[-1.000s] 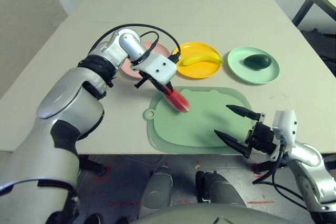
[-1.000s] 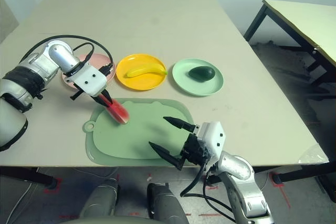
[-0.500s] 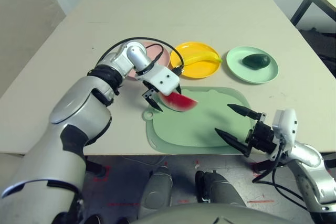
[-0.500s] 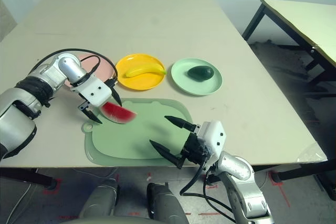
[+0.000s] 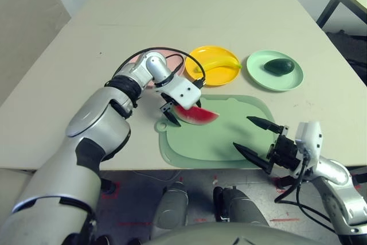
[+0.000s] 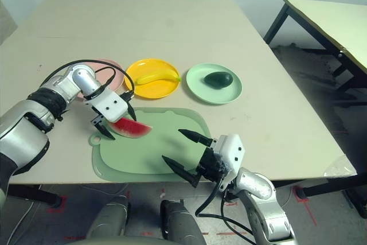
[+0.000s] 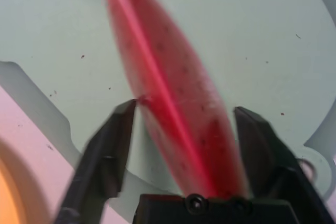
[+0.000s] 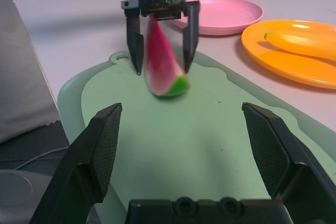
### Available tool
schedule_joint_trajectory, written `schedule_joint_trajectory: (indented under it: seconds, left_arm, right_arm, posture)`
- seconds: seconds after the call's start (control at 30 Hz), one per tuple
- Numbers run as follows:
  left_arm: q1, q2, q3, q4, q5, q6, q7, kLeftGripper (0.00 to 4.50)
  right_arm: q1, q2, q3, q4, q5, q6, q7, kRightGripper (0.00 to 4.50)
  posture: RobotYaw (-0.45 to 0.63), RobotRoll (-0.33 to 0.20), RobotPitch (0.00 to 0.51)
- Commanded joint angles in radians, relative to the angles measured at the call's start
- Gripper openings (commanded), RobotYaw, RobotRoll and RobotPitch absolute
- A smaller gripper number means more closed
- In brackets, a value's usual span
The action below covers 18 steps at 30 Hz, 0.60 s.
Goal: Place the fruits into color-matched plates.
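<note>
On the beige table (image 5: 229,10), a row of three plates: pink plate (image 6: 112,65), its near side hidden behind my left arm; yellow plate (image 5: 212,65) with the banana (image 5: 218,63) lying in it; green plate (image 5: 274,70) with the avocado (image 5: 279,66) in it. In front of the row lies a green mat (image 5: 223,133), with a small tab and hole at its left corner. On the mat's left end: the watermelon (image 5: 195,115), red flesh, green rind along the curved lower edge, near the pink plate but not in it. My left end effector (image 5: 182,107) points steeply down over the wedge's left part, one black finger on each side of it. In the left wrist view the wedge (image 7: 173,103) runs out from between my fingers (image 7: 107,153); one finger meets the red face, the other has the flesh close against it, yet the spread is wide and straddles the wedge; I cannot tell whether I truly grip it or it merely rests on the mat between them. My right end effector (image 5: 259,137) sits level over the mat's near right corner, fingers spread wide, holding nothing. In the right wrist view it faces the wedge (image 8: 164,61) across bare mat, well apart from it.
</note>
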Motion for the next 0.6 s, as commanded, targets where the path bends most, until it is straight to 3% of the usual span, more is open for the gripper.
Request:
schedule_joint_trajectory:
  seconds: [0.03, 0.1, 0.4, 0.6]
  left_arm:
    - [0.013, -0.01, 0.007, 0.012, 0.018, -0.004, -0.006, 2.51]
    - [0.012, -0.01, 0.004, 0.013, 0.022, 0.002, -0.006, 2.18]
    - [0.008, 0.003, -0.016, 0.013, 0.025, 0.021, -0.006, 2.18]
    - [-0.044, 0.036, 0.024, 0.01, -0.024, 0.052, -0.006, 2.18]
  right_arm:
    - [0.003, -0.01, 0.004, -0.011, 0.0, -0.001, 0.0, 4.5]
    - [0.004, -0.012, 0.005, -0.012, 0.001, -0.001, 0.0, 4.5]
    - [-0.001, -0.02, -0.002, -0.008, 0.004, -0.003, 0.003, 4.5]
    - [-0.012, -0.018, -0.007, -0.028, 0.027, 0.012, -0.006, 4.5]
  posture:
    - [0.08, 0.0, 0.109]
    - [0.08, 0.0, 0.109]
    - [0.08, 0.0, 0.101]
    - [0.09, 0.0, 0.103]
